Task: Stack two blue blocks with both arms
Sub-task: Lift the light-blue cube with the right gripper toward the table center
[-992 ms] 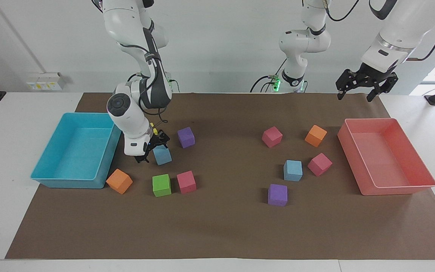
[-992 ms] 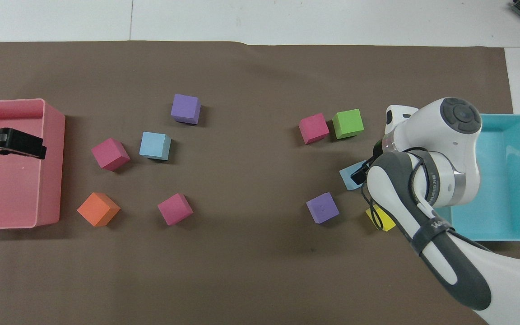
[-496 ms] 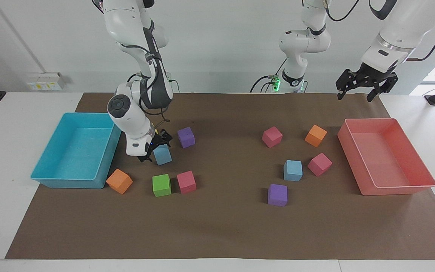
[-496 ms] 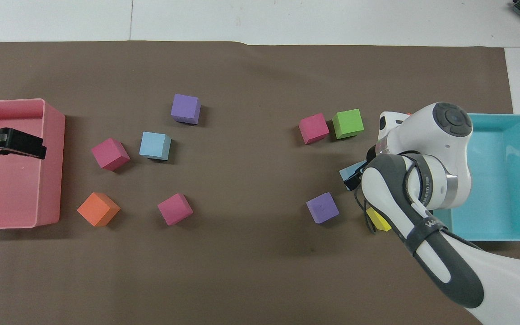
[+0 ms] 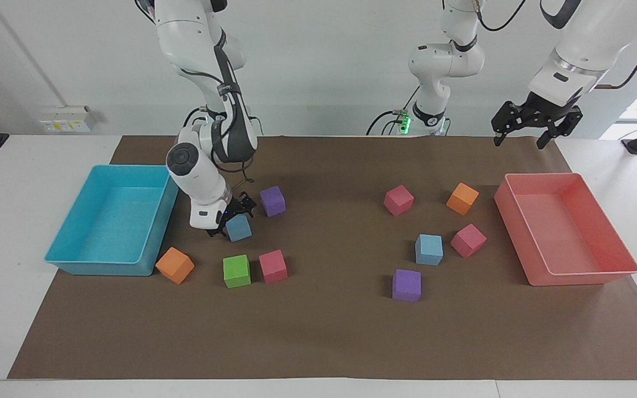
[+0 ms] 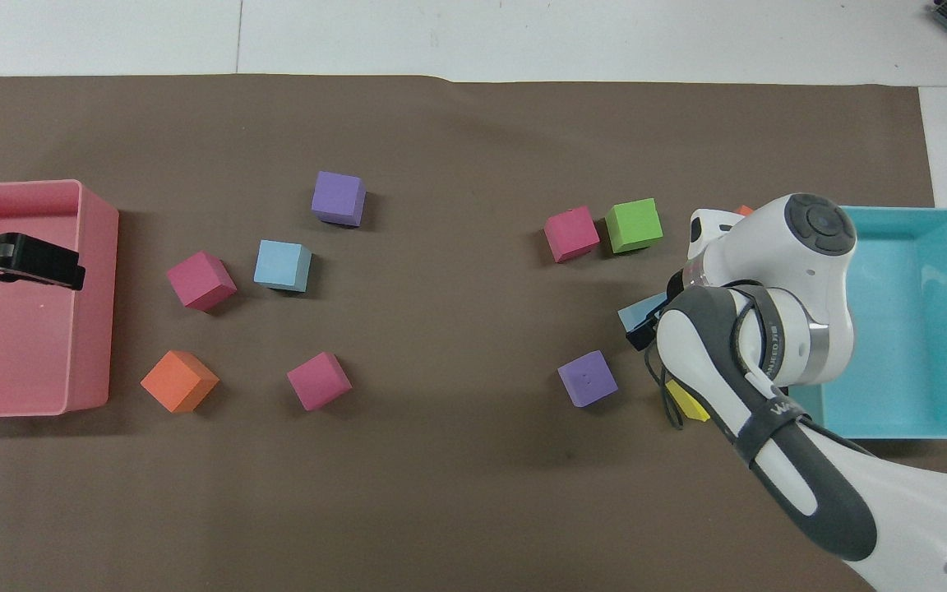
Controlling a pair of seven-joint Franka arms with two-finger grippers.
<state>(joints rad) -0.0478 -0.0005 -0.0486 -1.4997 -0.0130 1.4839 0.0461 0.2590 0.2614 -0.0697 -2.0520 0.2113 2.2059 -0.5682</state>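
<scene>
A white bench (image 5: 31, 331) carries a brown mat (image 5: 324, 337). A turquoise tray (image 5: 75, 264) sits at the right arm's end, a pink tray (image 5: 584, 276) at the left arm's. Scattered between them lie purple (image 5: 272, 200), green (image 5: 236, 271), orange (image 5: 175, 265) and pink cubes (image 5: 273, 266); one yellow cube (image 6: 690, 404) is partly hidden.

Two small light sky-blue foam cubes are the blue blocks. One blue block (image 5: 428, 249) sits flat on the brown mat toward the left arm's end of the table, just beside a pink cube, its top face bare. The other blue block (image 5: 239, 228) is tilted toward the right arm's end, between the right gripper's (image 5: 234, 216) fingers and still resting on the mat.
</scene>
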